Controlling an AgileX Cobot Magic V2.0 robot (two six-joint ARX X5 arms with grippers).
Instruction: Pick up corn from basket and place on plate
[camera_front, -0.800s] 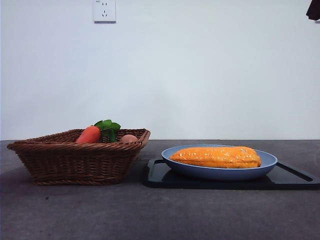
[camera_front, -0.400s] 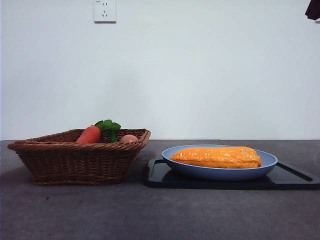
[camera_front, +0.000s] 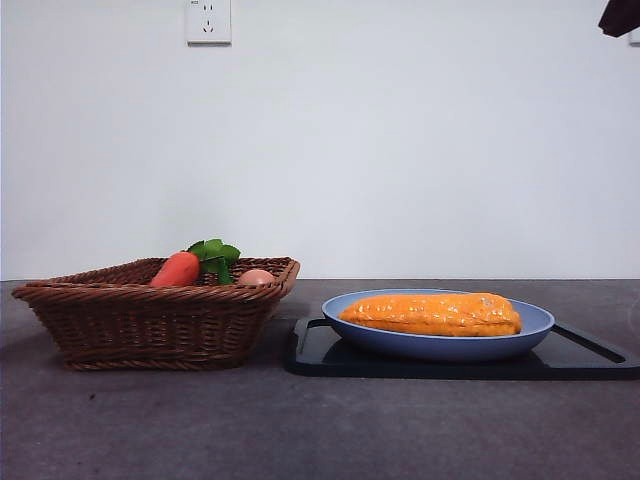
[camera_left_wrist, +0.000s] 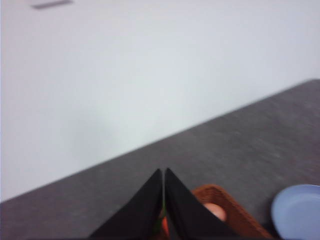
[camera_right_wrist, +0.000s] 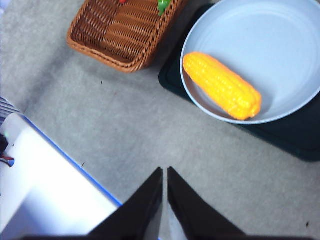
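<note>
Now: corn (camera_front: 431, 313) lies on the plate (camera_front: 535, 323), unmoved over the last second | basket (camera_front: 150, 320) keeps the carrot (camera_front: 177, 269) | both claws clenched, empty, raised clear | placement looks done.

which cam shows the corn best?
Right wrist view: the corn shows whole from above, lying on the plate. Front view shows only its side. Left wrist view misses it.

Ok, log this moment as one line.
corn: lying in plate | basket: carrot inside | left gripper: shut, empty | right gripper: shut, empty
</note>
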